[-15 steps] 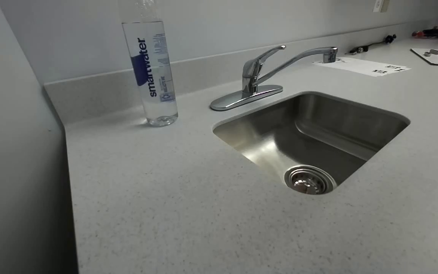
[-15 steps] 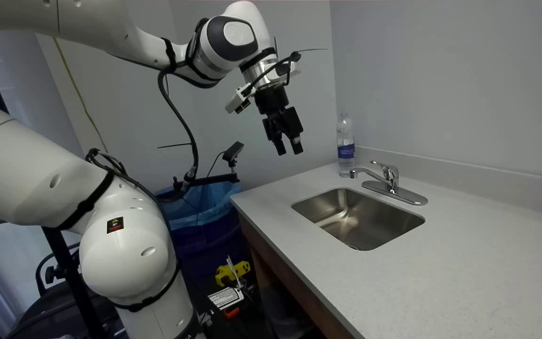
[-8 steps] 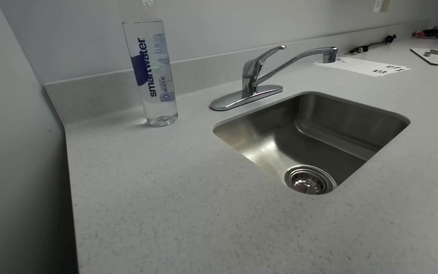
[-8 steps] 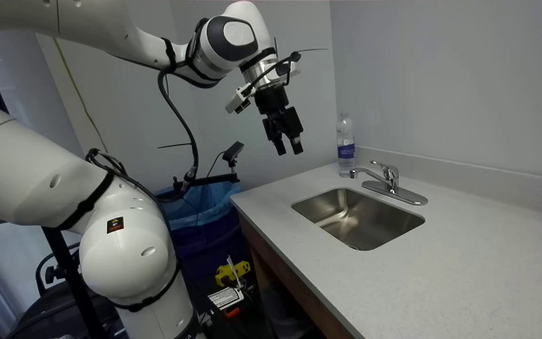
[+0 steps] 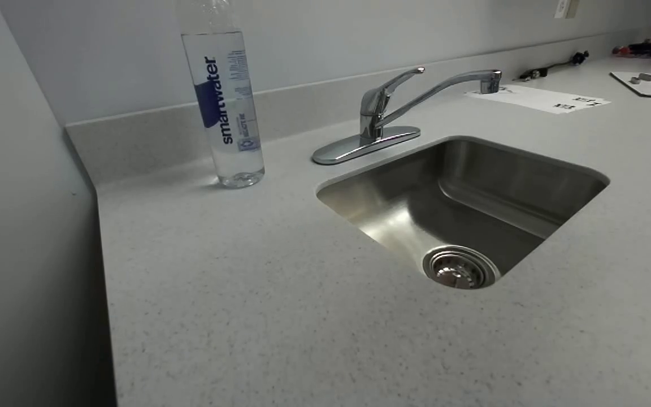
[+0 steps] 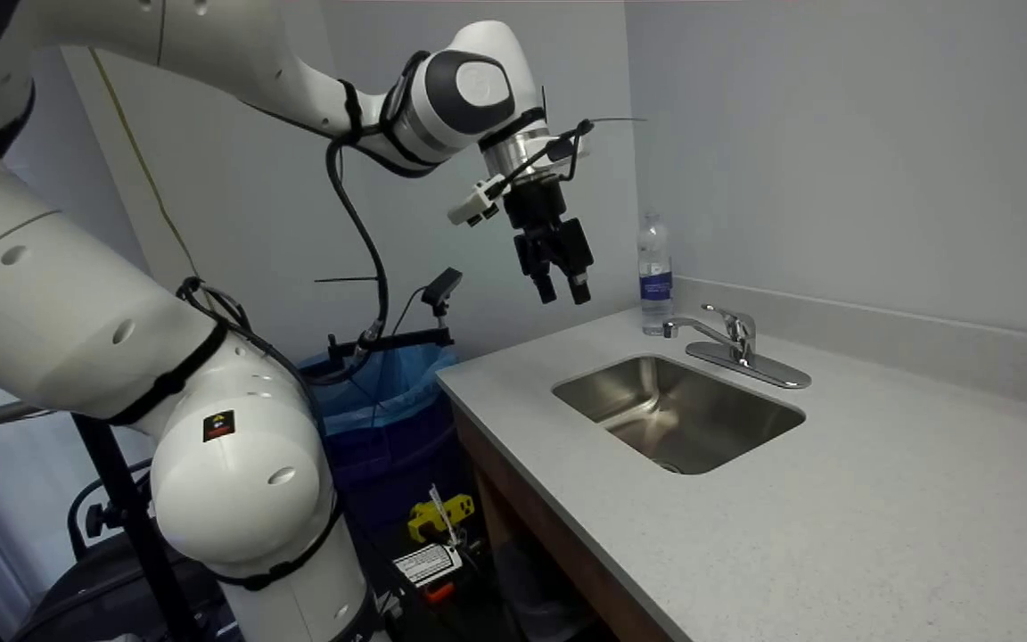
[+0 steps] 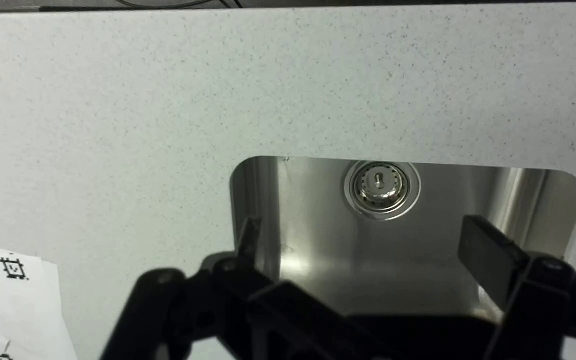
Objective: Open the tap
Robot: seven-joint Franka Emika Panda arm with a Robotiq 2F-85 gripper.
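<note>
The chrome tap point(image 5: 372, 106) stands behind the sink in both exterior views; it also shows at the back of the counter point(image 6: 738, 335). Its single lever points up and forward above the slim spout, and its oval base plate lies on the counter. No water shows at the spout. My black gripper point(image 6: 563, 292) is held in the air, pointing down, above and in front of the tap and short of it. In the wrist view the gripper point(image 7: 360, 227) is open, with nothing between its fingers. The tap does not show in the wrist view.
A steel sink point(image 7: 313, 240) with a drain strainer point(image 7: 380, 185) lies below the gripper. A water bottle point(image 5: 226, 107) stands beside the tap, near the corner point(image 6: 655, 290). A printed paper point(image 7: 18, 305) lies on the counter. A wall point(image 6: 852, 160) rises behind the tap.
In an exterior view the arm and gripper have moved right and slightly down, closer to the sink and tap. The gripper stays open. The tap and bottle have not moved.
</note>
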